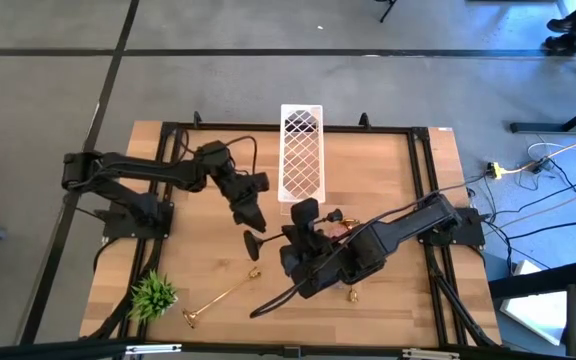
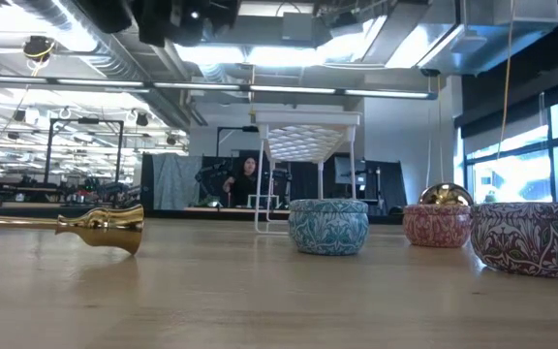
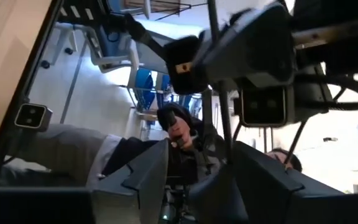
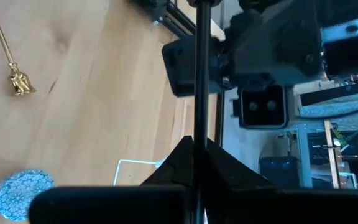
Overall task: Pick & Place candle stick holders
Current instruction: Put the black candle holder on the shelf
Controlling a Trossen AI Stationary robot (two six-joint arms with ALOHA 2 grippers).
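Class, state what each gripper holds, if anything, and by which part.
The right gripper pinches the black candle stick holder by its stem. The left gripper holds nothing; its fingers stand open near that holder's round base.

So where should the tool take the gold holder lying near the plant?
Grip the gold holder at mid-stem, from straight above, fingers across it. It lies flat on the table, flared base toward the plant, and the thin straight stem has bare wood on both sides. The right tool is shut on the black holder, so probably use the left tool.
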